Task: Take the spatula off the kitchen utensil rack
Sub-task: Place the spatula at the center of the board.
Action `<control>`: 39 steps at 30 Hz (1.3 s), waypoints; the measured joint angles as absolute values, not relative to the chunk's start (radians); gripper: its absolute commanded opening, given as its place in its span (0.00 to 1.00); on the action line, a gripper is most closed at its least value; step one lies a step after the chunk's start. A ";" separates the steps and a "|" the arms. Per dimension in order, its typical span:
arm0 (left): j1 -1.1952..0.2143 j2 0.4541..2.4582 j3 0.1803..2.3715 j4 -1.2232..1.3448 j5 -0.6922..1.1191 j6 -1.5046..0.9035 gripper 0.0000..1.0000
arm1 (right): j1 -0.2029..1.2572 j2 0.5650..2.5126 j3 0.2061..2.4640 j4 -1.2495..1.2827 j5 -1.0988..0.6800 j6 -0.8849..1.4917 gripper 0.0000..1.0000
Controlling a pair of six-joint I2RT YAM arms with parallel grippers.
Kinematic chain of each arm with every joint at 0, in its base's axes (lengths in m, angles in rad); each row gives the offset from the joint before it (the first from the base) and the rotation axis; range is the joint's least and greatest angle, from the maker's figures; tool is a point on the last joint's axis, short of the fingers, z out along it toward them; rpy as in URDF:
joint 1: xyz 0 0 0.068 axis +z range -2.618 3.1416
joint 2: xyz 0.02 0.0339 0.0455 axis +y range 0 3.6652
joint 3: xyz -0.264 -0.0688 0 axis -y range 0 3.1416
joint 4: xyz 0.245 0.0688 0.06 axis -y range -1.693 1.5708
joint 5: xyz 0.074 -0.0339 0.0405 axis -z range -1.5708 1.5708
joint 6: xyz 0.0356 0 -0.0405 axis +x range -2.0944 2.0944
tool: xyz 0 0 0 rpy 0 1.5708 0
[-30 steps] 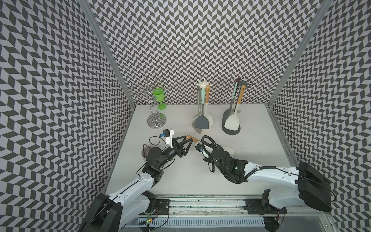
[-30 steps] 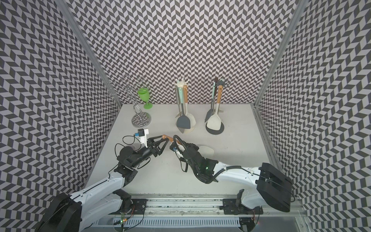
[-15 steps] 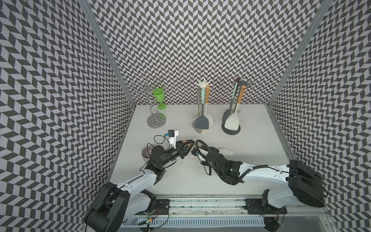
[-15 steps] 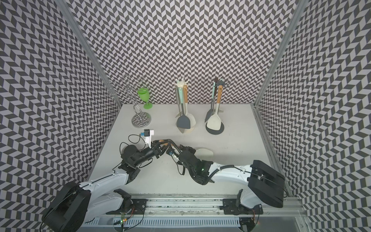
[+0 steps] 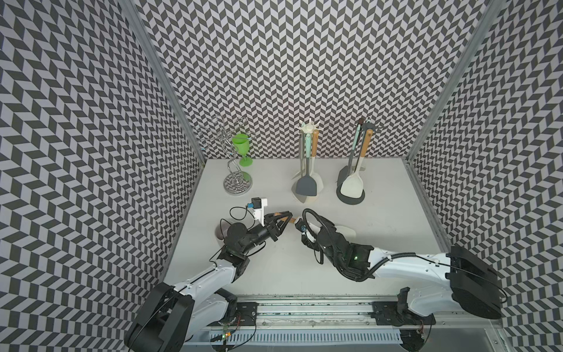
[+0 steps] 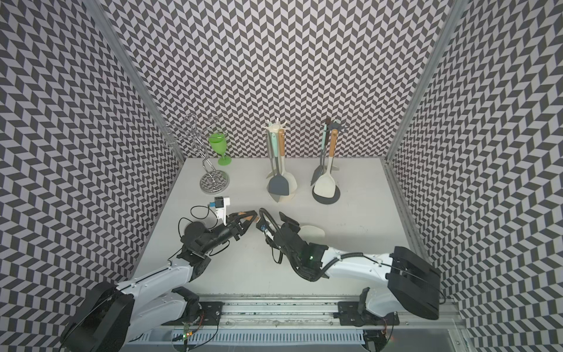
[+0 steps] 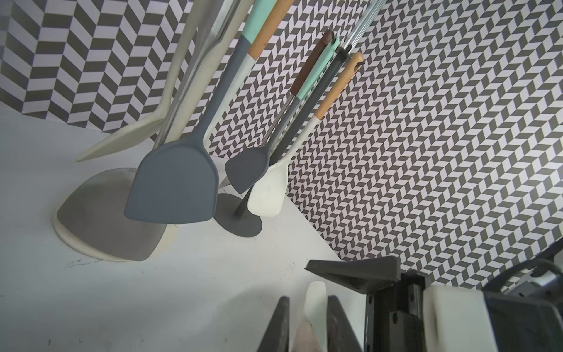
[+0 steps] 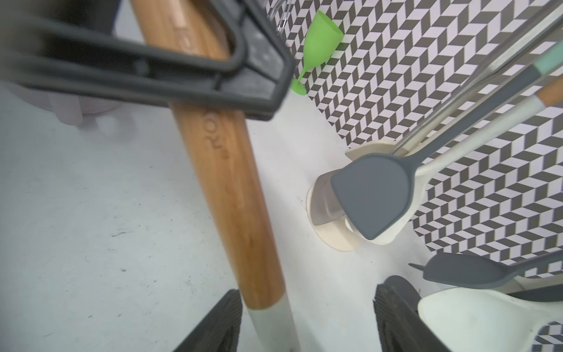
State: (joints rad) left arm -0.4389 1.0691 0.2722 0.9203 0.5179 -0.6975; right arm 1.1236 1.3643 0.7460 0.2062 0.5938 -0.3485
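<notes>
A: Left to right, what do we have?
B: Back left, wire stand (image 5: 236, 183) with green cup (image 5: 242, 146) just behind it, both clear of the arms. Next is the left claw (image 5: 286, 218), clamped on the wood handle of the spatula (image 8: 225, 183).
A: So the spatula is off the rack?
B: Yes. We see it over the table (image 5: 380, 243), in front of the cream rack (image 5: 307, 199), running between the two claws. The handle points left. The cream blade (image 5: 345, 233) points right, partly hidden behind the right arm. We can't tell if it touches the table.
A: Right claw (image 8: 307, 292)?
B: Jaws spread wide, no grip. In its wrist view the spatula's neck sits just beside one finger, and the other finger is well apart.
A: Racks?
B: Cream rack is upright at back centre, with a grey turner (image 5: 306, 189) hanging in front. Dark rack (image 5: 350, 198) is to its right, upright, with a cream turner (image 5: 352, 184) hanging. Both are well apart from the arms.
</notes>
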 measured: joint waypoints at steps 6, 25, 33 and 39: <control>-0.445 1.016 0.233 0.925 0.469 -0.697 0.00 | 1.124 1.206 0.754 0.104 0.535 -0.027 1.00; -0.543 0.931 0.141 0.974 0.257 -0.618 0.00 | 1.111 1.021 0.492 0.416 0.253 1.325 0.95; -0.620 0.896 0.140 0.976 0.188 -0.549 0.00 | 1.093 1.205 0.541 0.535 0.139 1.601 0.86; -0.638 0.879 0.138 0.979 0.165 -0.522 0.00 | 1.077 1.281 0.570 0.631 0.108 1.709 0.70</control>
State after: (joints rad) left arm -0.6376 0.8787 0.1383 0.9794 0.1650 -0.5224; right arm 1.0771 1.2812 0.5701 0.6308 0.1078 1.7088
